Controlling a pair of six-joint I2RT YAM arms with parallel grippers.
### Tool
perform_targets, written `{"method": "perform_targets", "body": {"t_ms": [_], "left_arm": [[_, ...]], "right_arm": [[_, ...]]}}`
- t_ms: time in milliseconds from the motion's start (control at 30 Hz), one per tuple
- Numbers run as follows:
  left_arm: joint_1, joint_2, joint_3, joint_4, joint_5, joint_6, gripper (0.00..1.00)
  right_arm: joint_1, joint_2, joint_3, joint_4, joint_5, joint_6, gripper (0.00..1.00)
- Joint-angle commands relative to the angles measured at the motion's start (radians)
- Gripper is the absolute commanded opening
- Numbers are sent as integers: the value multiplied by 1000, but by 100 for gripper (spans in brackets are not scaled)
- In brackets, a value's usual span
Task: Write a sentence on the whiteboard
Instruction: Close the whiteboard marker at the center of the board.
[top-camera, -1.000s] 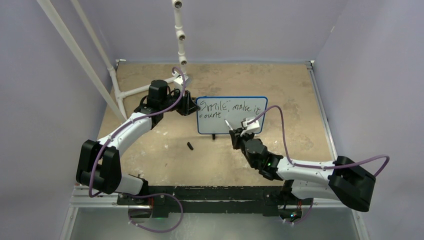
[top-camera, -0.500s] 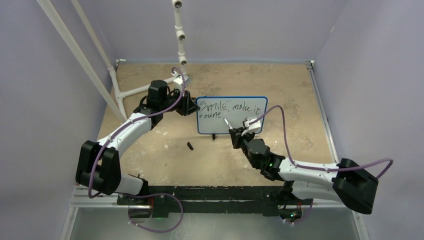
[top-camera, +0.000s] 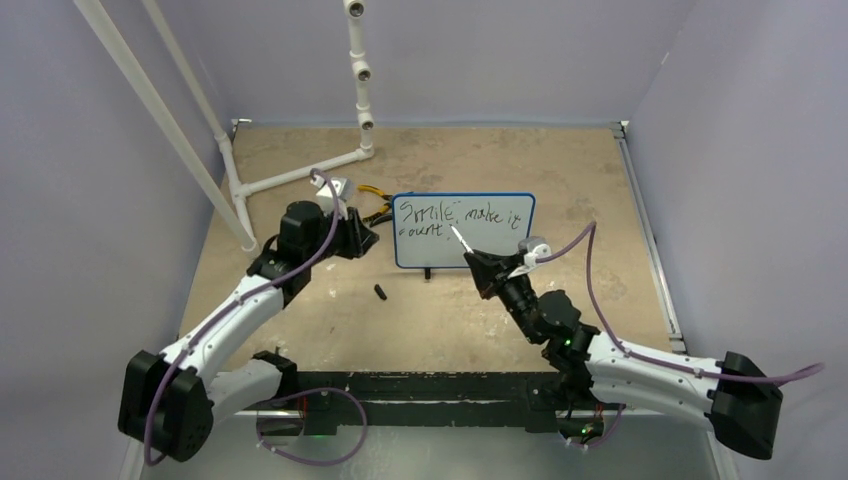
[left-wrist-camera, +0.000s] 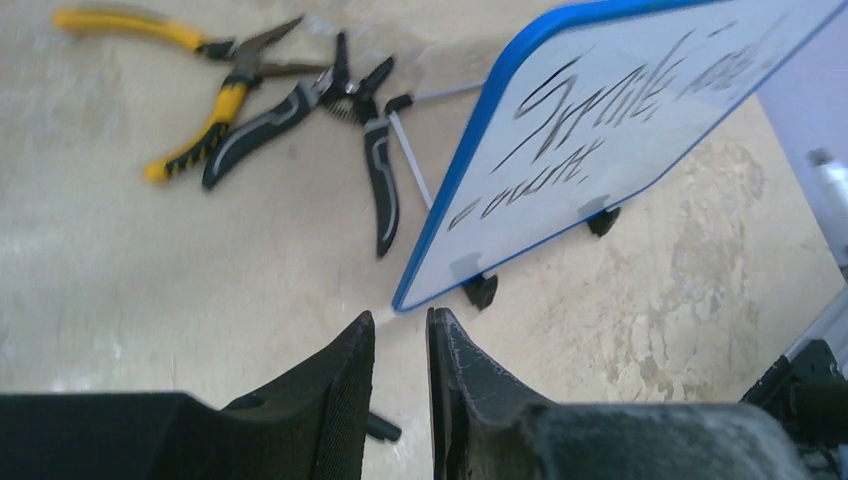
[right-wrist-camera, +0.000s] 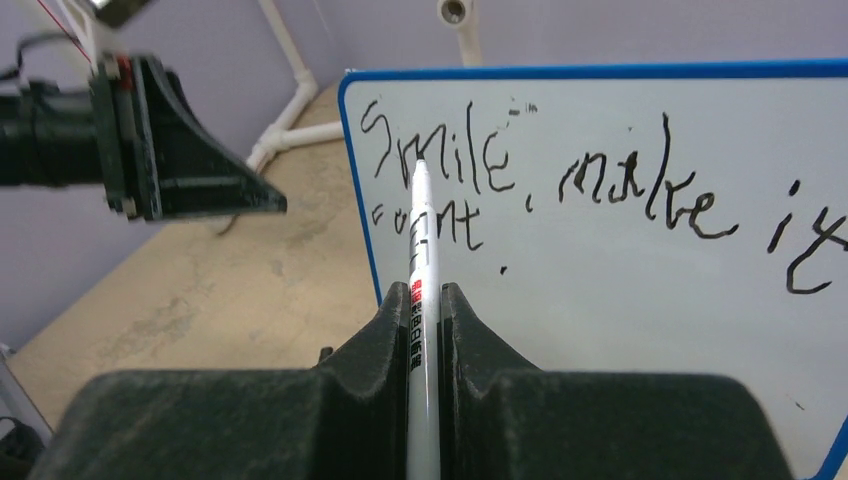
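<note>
The whiteboard (top-camera: 480, 248) stands on two black feet mid-table, blue-framed, with the sentence (top-camera: 455, 215) on it in two lines of black handwriting. My right gripper (top-camera: 480, 268) is shut on a white marker (top-camera: 461, 240), which points at the board. In the right wrist view the marker (right-wrist-camera: 420, 230) sticks out between the jaws toward the "Smile" and "count" part of the sentence (right-wrist-camera: 600, 190). My left gripper (top-camera: 366, 240) hovers just left of the board, apart from it. In the left wrist view it (left-wrist-camera: 400, 325) shows a narrow gap with nothing in it, near the whiteboard's (left-wrist-camera: 620, 150) lower corner.
Yellow-handled pliers (left-wrist-camera: 200, 100) and black-grey cutters (left-wrist-camera: 340, 120) lie on the table behind the board's left end. A small black marker cap (top-camera: 380, 292) lies in front of the board. A white pipe frame (top-camera: 290, 175) stands at the back left.
My left gripper has let go of the board's left edge and drawn back toward the near left. My right arm has swung its elbow right, and the marker now points higher on the board.
</note>
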Motion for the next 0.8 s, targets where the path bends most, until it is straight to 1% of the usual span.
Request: {"method": "perform_targets", "body": {"t_ms": [0,133,200,267,500,633,767], "left_arm": [[-53,-102,-126,-102,-229,-248,25],[-176,-118,-215,-88,-320,-444,25],[-229,-83,-230,-79,-358,-520,25],[-268,-33,-222,-84,-396,-566,25],[-345,172,-106,-162,-529,-631,24],[-363,206,-79,-200,-603,-668,24],[-368,222,-58,-243,-650,-683,28]], "right_arm": [[0,-73,-27,36,-16,-20,0],[0,-127,-47,39,-12,-2,0],[0,-150,-42,19,-12,7,0],[0,-170,-39,-1,-7,18,0],[0,-239,-49,-40,-16,51,0],[0,-261,-49,-58,-12,61,0],[0,-266,-52,-59,-15,70,0]]}}
